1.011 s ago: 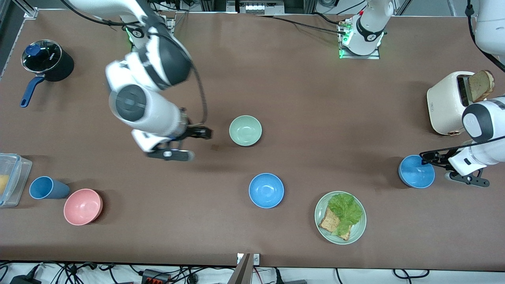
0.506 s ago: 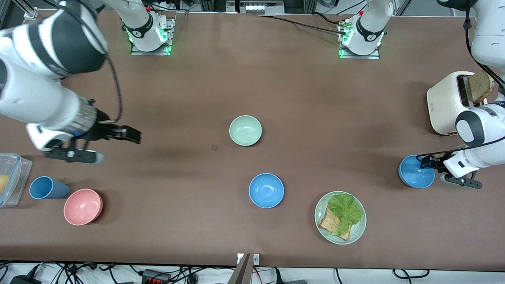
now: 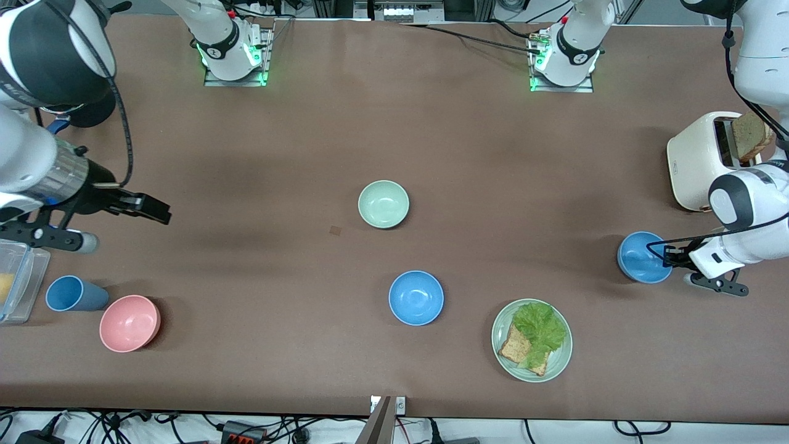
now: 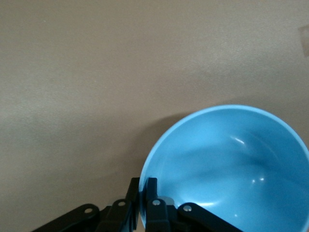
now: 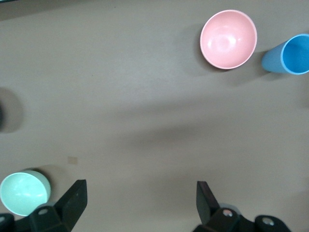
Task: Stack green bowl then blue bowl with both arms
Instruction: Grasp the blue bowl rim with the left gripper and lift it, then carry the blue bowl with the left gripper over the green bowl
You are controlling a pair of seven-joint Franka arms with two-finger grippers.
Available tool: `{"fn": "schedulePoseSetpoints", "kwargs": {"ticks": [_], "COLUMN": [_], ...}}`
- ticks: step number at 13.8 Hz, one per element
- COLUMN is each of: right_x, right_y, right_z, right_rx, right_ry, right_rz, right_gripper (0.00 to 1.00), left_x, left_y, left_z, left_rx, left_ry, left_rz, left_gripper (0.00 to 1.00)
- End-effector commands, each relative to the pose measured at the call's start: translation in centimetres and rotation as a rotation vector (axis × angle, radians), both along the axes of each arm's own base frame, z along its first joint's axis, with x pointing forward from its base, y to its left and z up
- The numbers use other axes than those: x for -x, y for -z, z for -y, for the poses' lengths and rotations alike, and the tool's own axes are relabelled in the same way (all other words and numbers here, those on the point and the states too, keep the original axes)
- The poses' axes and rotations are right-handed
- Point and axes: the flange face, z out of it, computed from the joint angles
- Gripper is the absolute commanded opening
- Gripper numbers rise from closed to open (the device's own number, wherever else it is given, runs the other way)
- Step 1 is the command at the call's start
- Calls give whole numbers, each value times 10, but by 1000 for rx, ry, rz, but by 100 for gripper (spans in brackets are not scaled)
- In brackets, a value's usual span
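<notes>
The green bowl [image 3: 383,204] sits upright near the table's middle; it also shows in the right wrist view [image 5: 23,192]. One blue bowl [image 3: 416,298] sits nearer the front camera than it. A second blue bowl [image 3: 640,258] is at the left arm's end, tilted a little; my left gripper [image 3: 667,255] is shut on its rim, one finger inside and one outside, as the left wrist view [image 4: 143,189] shows on the bowl [image 4: 231,164]. My right gripper [image 3: 151,209] is open and empty, up over bare table at the right arm's end [image 5: 140,193].
A pale green plate [image 3: 502,320] with lettuce and toast lies near the front edge. A white toaster [image 3: 699,160] with toast stands by the left arm. At the right arm's end are a pink bowl [image 3: 129,323], a blue cup [image 3: 75,293], a clear container [image 3: 21,277] and a dark pot [image 3: 92,114].
My right arm has swung away from the green bowl toward its own end of the table. My left gripper has shifted the blue bowl slightly away from the front camera.
</notes>
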Motion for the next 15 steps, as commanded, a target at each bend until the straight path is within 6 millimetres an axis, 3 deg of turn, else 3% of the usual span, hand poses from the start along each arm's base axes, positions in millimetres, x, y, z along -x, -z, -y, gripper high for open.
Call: {"fn": "schedulePoseSetpoints", "kwargs": {"ticks": [1, 3, 5, 8, 10, 12, 15], "right_x": [10, 20, 25, 31, 33, 34, 43], "right_y": [-18, -27, -33, -45, -46, -41, -36], "right_z": [41, 88, 111, 118, 120, 123, 124], "right_rx": [21, 12, 13, 18, 23, 30, 32], "right_ry": [-65, -44, -88, -94, -87, -82, -93], "right_rz": [18, 24, 33, 46, 44, 37, 44], "right_gripper": [100, 100, 100, 100, 100, 100, 100], "left_x": [-4, -5, -5, -5, 0, 8, 26], "left_y": [-3, -21, -46, -97, -131, -152, -181], "left_z": [3, 25, 48, 102, 153, 211, 332], "left_rx": [9, 45, 74, 106, 121, 219, 220], "left_ry": [31, 60, 103, 128, 97, 35, -202], "left_rz": [-21, -59, -87, -117, -148, -180, -224], "left_gripper": [1, 0, 0, 0, 0, 0, 0]}}
